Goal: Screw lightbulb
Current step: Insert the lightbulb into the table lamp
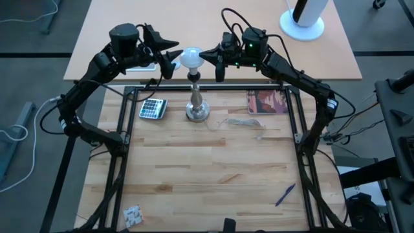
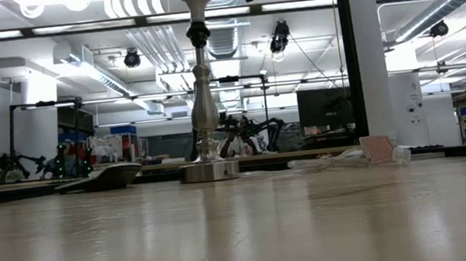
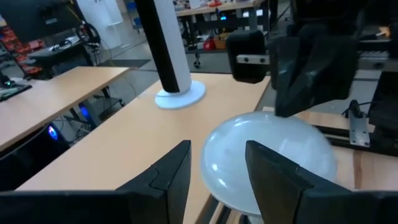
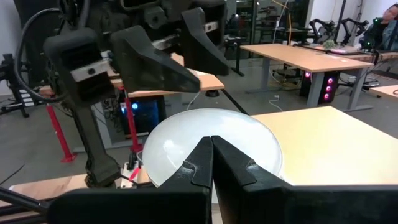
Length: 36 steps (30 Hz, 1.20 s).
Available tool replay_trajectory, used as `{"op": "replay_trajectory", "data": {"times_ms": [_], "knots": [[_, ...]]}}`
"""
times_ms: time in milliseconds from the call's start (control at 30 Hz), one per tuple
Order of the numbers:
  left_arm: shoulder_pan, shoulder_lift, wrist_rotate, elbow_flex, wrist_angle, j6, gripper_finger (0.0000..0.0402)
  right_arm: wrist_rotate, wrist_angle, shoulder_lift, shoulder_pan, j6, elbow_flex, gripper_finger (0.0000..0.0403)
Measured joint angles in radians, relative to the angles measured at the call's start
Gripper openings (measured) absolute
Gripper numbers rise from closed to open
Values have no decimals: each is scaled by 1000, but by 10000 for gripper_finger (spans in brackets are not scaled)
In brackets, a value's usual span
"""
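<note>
The white frosted lightbulb (image 1: 190, 57) stands upright with its base in the black socket on top of the silver stand (image 1: 196, 107), at the table's far middle. The stand also shows in the low view (image 2: 204, 108). My left gripper (image 1: 173, 61) is open at the bulb's left side, and the bulb (image 3: 267, 158) lies just beyond its fingers. My right gripper (image 1: 207, 55) is shut, with its tips at the bulb's right side (image 4: 211, 134). My left gripper is open, with its fingertips (image 3: 264, 162) level beside the bulb's left side; I cannot tell whether they touch the glass. My right gripper has its shut fingertips (image 4: 202, 163) against the bulb's rounded glass (image 4: 186, 134) on the side toward the table's right. The fingers come in level from the right. The bulb stays upright on the stand's socket.
A calculator (image 1: 152, 108) lies left of the stand, and a loose cable (image 1: 240, 122) and a reddish card (image 1: 267, 101) lie to its right. A blue pen (image 1: 285, 194) and a small patterned piece (image 1: 132, 215) lie near the front. A white cylinder on a round base (image 1: 303, 19) stands beyond the table.
</note>
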Motion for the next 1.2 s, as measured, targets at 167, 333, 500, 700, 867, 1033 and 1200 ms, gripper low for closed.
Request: {"op": "replay_trajectory", "data": {"times_ms": [167, 333, 500, 700, 867, 1033, 1200], "knots": [[0, 1, -2, 0, 0, 0, 153, 0, 0, 0, 0, 0, 0, 0], [0, 2, -2, 0, 0, 0, 155, 1, 0, 0, 0, -1, 0, 0], [0, 2, -2, 0, -3, 0, 146, 1, 0, 0, 0, -1, 0, 0], [0, 2, -2, 0, -4, 0, 135, 1, 0, 0, 0, -4, 0, 0], [0, 2, -2, 0, -4, 0, 127, 0, 0, 1, 0, -4, 0, 0], [0, 2, -3, -2, -4, 0, 122, 0, 0, 2, 0, -4, 0, 0], [0, 2, -3, -4, -6, 0, 121, 0, 0, 2, 0, -4, 0, 0]]}}
